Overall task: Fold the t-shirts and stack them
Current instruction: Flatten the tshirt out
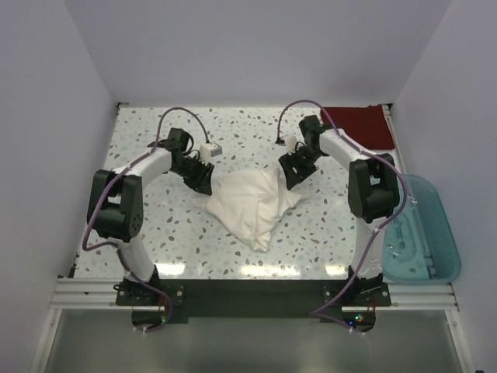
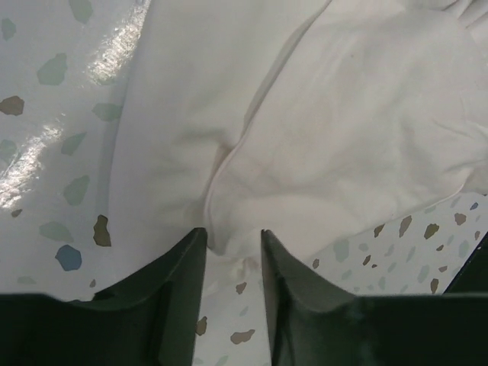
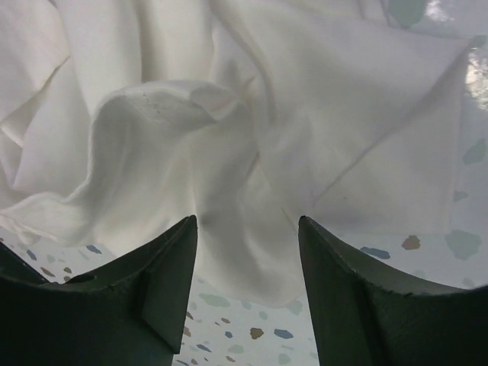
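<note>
A white t-shirt (image 1: 252,206) is lying bunched in the middle of the speckled worktop (image 1: 178,233), wide along its far edge and narrowing to a point toward the arm bases. Both arms are reaching in over that far edge, one at each corner, and their wrists are hiding the corners from the overhead camera.

The left end effector (image 2: 232,232) is sitting low at the shirt's left corner. Its jaws are standing a narrow gap apart, with a seamed edge of the cloth dipping just between the fingertips (image 2: 191,255). Bare worktop is showing in the gap behind, so nothing is clamped.

The right end effector (image 3: 248,221) is standing open wider, its fingers (image 3: 171,259) straddling a rumpled fold at the right corner. Cloth is lying between the tips, but the pads are not pressing on it.

A folded dark red t-shirt (image 1: 359,124) is lying flat in the far right corner of the worktop, well apart from the white one. A teal plastic bin (image 1: 431,233) is sitting off the right edge, beside the right arm's elbow.
</note>
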